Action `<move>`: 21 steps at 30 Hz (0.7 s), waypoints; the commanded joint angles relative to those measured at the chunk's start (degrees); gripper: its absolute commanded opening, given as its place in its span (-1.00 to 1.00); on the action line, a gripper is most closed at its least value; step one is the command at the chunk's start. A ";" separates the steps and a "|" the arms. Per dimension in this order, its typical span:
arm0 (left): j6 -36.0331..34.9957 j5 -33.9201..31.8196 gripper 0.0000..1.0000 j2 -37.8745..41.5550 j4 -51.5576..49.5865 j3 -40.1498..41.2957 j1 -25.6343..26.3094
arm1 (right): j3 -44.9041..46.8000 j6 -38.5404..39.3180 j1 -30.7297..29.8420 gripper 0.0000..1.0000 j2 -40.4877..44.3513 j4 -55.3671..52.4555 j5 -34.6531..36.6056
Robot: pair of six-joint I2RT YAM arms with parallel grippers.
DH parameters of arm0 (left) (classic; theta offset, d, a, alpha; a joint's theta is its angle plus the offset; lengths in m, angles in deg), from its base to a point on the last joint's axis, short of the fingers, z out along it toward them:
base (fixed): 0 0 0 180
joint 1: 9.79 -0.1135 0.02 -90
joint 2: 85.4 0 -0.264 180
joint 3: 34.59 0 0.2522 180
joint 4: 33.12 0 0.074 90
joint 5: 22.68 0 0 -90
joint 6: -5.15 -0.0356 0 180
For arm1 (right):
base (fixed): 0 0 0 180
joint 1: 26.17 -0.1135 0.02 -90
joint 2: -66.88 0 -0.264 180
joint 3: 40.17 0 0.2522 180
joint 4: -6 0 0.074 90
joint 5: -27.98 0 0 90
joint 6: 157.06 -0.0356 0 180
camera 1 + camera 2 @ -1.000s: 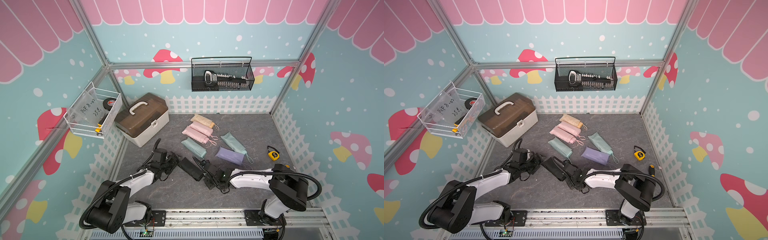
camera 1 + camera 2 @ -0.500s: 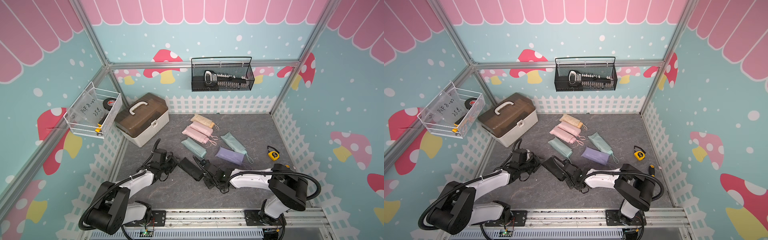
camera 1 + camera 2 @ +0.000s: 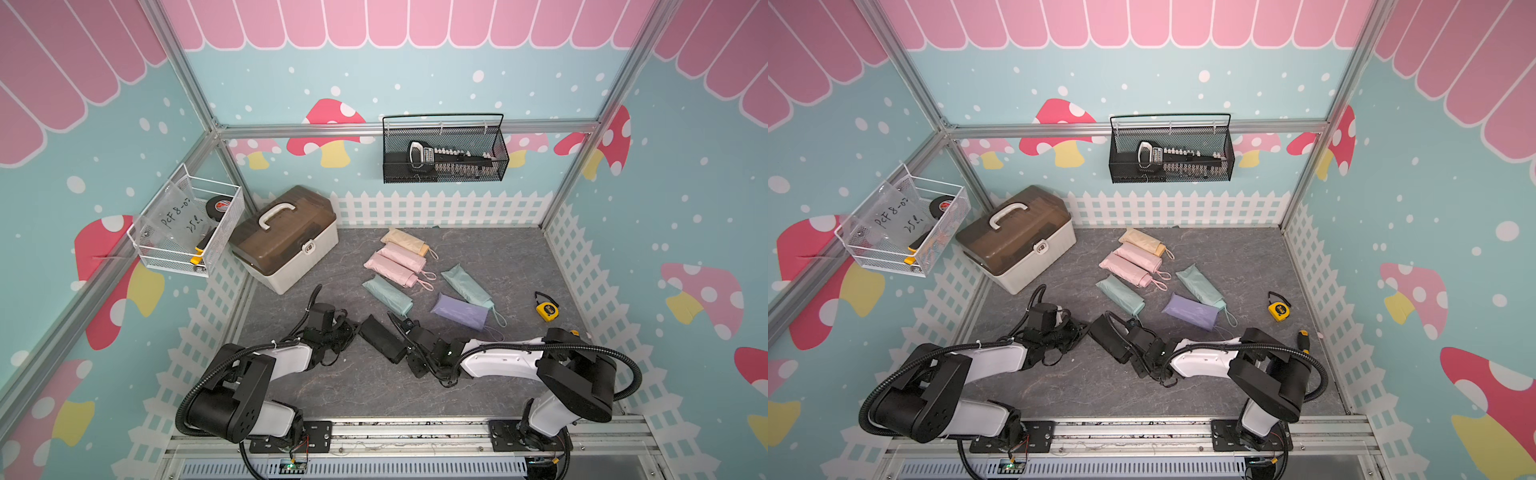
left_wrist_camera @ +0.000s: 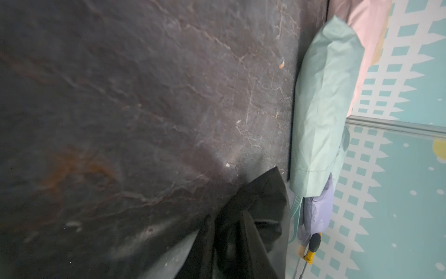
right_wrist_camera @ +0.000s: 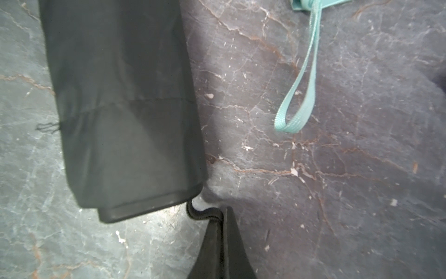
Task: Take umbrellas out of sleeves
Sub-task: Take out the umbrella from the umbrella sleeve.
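Black umbrella (image 3: 380, 338) lies near-middle on the bench (image 3: 374, 395), between the two arms, inside its black sleeve (image 5: 120, 96). Both top views show it slanted, far end left, near end right. Only the hard handle cap (image 5: 142, 209) pokes out of the sleeve mouth.

Right tool (image 5: 218, 232) is pressed together on the black loop (image 5: 202, 215) coming off the handle end. Left tool (image 3: 351, 330) sits at the sleeve's far-left closed end. In the left wrist view the black fabric (image 4: 253, 212) is puckered into it, so it looks pinched on the sleeve. The fingers themselves are visible there.

Handling, my guess:
- The sleeve is thin, limp and slick and will bunch and stretch instead of pulling clean. Grab only the empty tip, not the umbrella under it.
- The umbrella is light and firm along its core, soft outside. The loop is a narrow cord, a good pull point, but it could slip from a shallow grip.
- Pull the two ends apart along the umbrella's length. A sideways pull would probably snag the pleats at the hem.

The other umbrellas are on the far-middle bench, all sleeved. They are cream (image 3: 405, 241), pink (image 3: 395, 266), mint (image 3: 386, 293) and lilac (image 3: 459, 311).
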 commanded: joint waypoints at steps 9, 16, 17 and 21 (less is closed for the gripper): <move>-1.41 -1.17 -1.00 3.61 -3.59 -1.52 -0.10 | 1.74 -0.66 -0.41 -1.00 -0.81 -3.82 -0.97; -4.76 -6.80 -1.00 7.92 -10.79 -2.89 -0.12 | 1.89 -1.49 -0.34 -1.00 2.18 -5.35 -0.38; -5.41 -7.69 -1.00 8.73 -11.99 -3.25 -0.13 | 2.00 -1.54 -0.35 -1.00 3.12 -5.70 -0.14; -7.00 -9.86 -1.00 11.10 -15.21 -4.42 -0.08 | 2.36 -1.62 -0.34 -1.00 5.70 -6.78 0.28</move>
